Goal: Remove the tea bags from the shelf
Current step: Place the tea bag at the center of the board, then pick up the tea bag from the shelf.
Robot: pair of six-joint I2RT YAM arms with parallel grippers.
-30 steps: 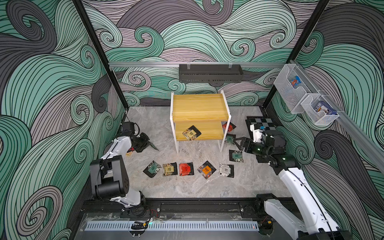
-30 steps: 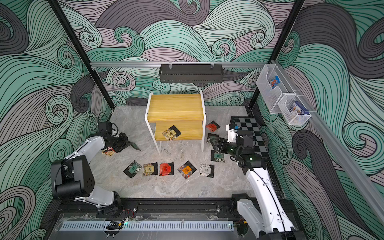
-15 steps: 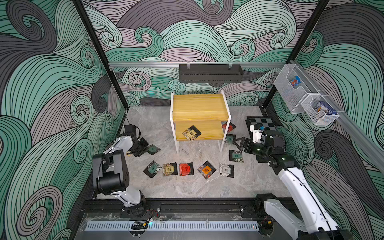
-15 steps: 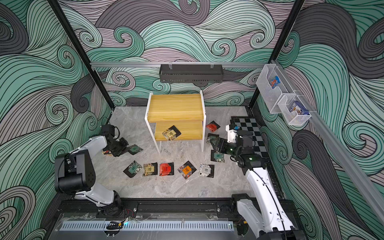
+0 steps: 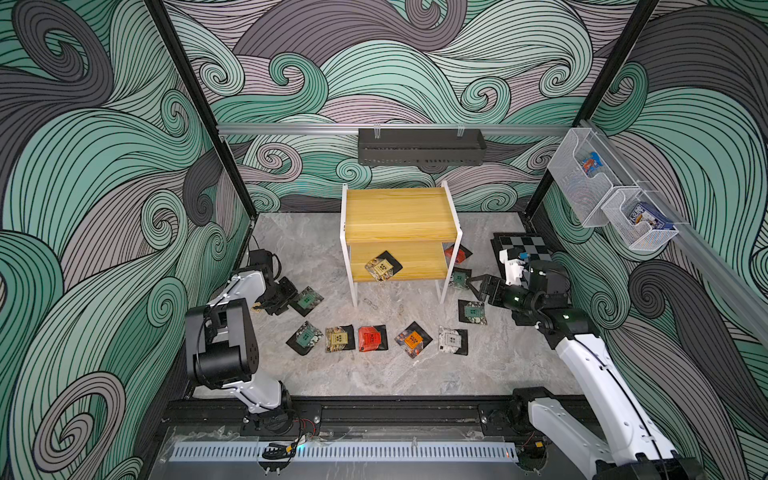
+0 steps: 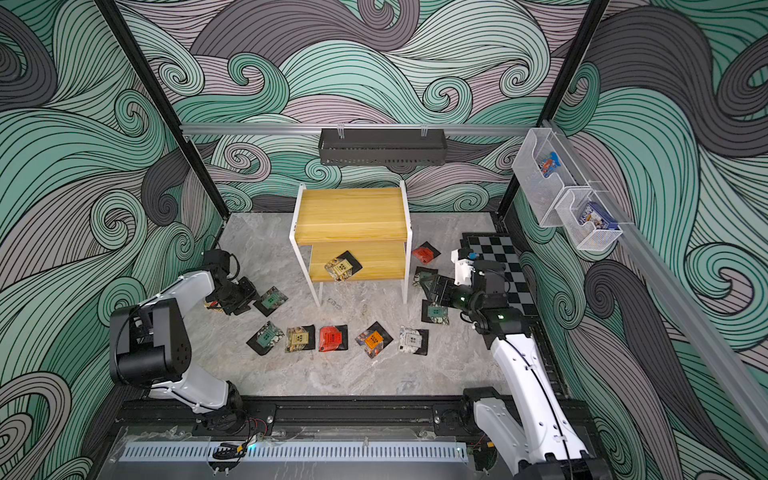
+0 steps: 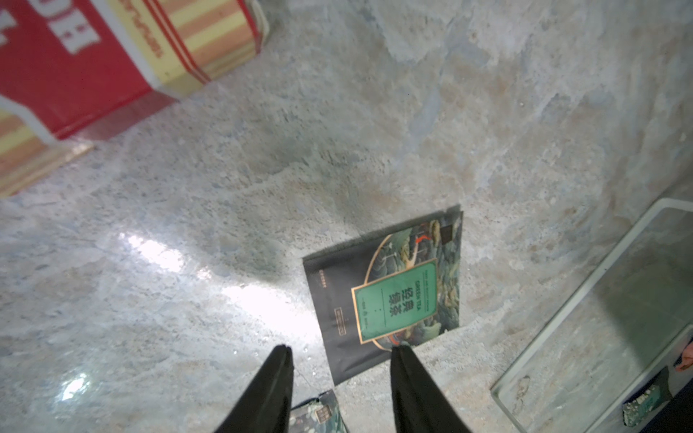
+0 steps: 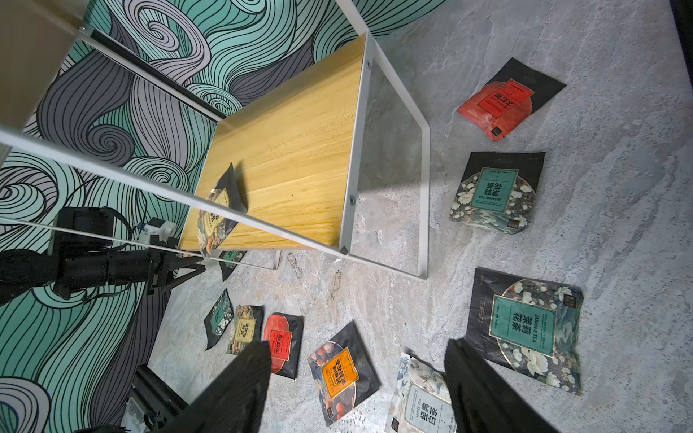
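Yellow-label tea bag on lower board of shelf, at its front edge. Flat on marble worktop: row of five tea bags toward front edge, three more tea bags beside shelf's right legs, green-label tea bag toward left edge. Left gripper jaws parted, empty, tips just beside green-label tea bag; right gripper wide open, empty, above worktop right of shelf.

My top views share the whole surface from high in front; left wrist looks closely down, right wrist low toward the shelf
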